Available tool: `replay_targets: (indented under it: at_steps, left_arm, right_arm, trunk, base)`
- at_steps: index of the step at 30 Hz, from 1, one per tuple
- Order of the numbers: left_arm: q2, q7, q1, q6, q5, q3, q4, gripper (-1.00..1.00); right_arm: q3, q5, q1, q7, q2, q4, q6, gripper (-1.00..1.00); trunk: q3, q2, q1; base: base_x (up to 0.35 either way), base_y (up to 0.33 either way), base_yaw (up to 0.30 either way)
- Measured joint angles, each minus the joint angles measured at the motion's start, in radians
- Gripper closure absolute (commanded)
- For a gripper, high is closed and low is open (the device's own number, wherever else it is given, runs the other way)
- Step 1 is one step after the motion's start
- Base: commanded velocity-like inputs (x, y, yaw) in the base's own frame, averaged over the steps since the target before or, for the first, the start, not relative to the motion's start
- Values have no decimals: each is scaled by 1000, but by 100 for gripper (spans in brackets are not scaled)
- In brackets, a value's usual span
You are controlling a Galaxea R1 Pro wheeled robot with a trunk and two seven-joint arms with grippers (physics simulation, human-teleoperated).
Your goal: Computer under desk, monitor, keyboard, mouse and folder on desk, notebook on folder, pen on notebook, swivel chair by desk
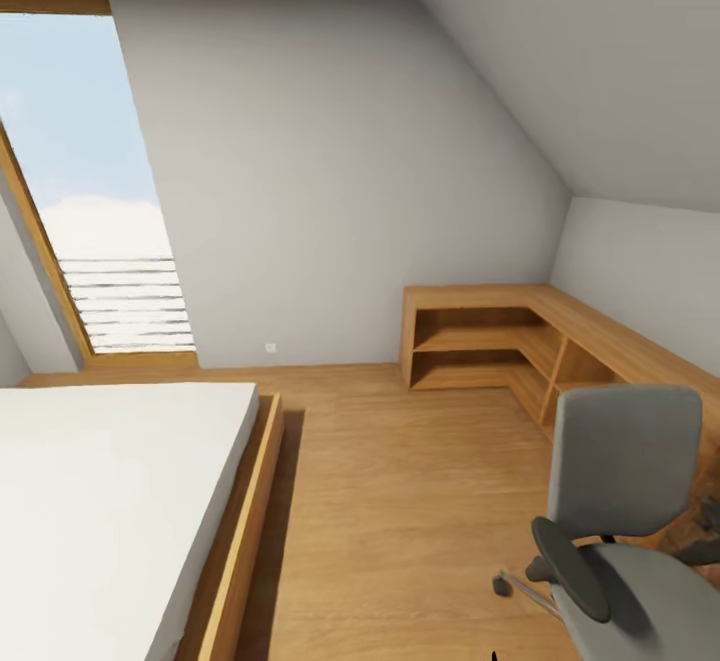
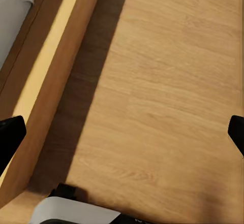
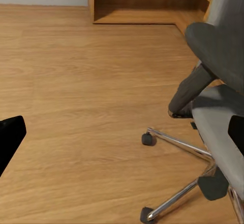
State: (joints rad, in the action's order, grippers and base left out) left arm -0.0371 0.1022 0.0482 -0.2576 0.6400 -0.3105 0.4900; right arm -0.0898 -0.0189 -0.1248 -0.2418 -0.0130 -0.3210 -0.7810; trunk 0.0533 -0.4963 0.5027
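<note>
both fingers (image 2: 11, 137) (image 3: 10, 135) spread wide, empty; grey padded swivel chair (image 1: 625, 501) on wood-grain floor (image 1: 400, 501)

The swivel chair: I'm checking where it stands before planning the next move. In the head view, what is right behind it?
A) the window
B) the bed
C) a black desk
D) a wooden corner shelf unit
D: in the head view the chair stands at lower right, with the wooden shelf unit along the walls behind it; the bed and window are on the left.
</note>
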Motion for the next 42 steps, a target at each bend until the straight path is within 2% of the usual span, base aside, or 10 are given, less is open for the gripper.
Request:
replay_targets:
  at_steps: [42]
  left_arm:
    - [0,0,0,0,1,0,0,-100]
  right_arm:
    - [0,-1,0,0,1,0,3,-100]
  trunk:
    - [-1,0,0]
  base:
    - [317,0,-4]
